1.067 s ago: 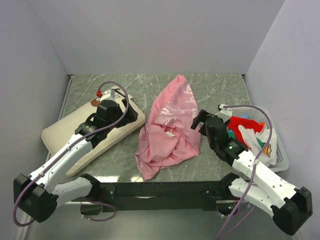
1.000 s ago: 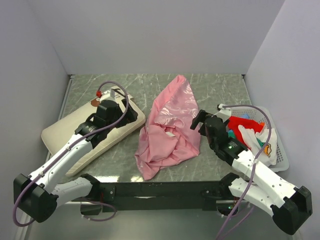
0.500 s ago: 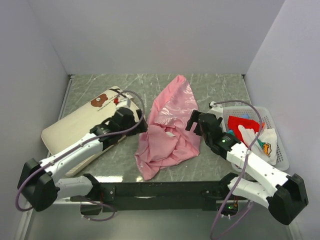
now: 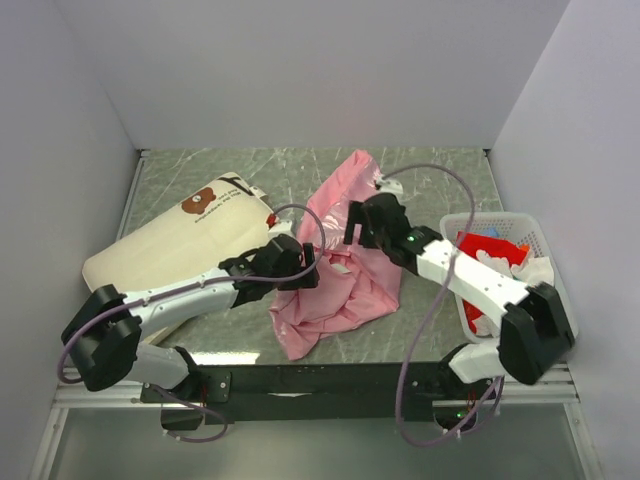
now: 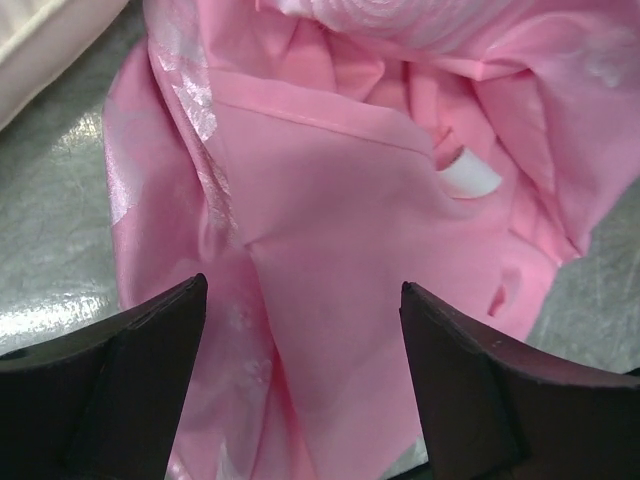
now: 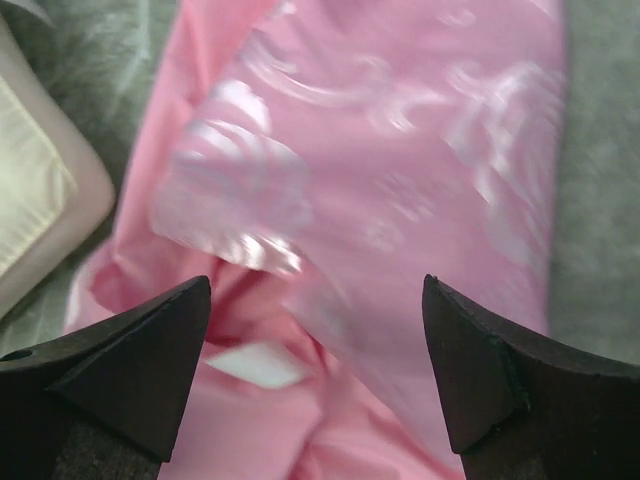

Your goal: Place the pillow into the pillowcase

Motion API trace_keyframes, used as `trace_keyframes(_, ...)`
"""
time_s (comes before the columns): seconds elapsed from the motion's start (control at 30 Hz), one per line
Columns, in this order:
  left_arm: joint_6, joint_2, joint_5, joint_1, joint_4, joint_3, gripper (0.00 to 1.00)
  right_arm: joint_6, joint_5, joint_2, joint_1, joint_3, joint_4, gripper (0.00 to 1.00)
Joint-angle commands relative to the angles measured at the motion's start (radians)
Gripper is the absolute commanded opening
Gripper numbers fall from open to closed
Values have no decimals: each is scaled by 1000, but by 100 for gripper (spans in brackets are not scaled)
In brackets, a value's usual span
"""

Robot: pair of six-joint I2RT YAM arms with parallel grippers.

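The pink pillowcase, heaped mid-worktop with its long axis near-to-far, is straddled by the left end effector and right end effector, both spread empty, while the pillow is found just leftward.

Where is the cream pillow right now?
In the top view, the cream rectangular pillow lies on the left, just left of the crumpled pink fabric pillowcase.

Marbled green table, pale walls

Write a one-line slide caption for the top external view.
Left hand and right hand, both open, over the crumpled pink pillowcase; cream pillow beside it.
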Motion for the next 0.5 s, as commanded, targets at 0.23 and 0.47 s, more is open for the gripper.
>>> trace_keyframes(0.23,-6,72,13,64,177,-22,35,-157,-9,363,41,268,-141,88)
trace_keyframes(0.47,-10,26,25,160,111,-35,1,-136,60,313,-13,305,-204,22)
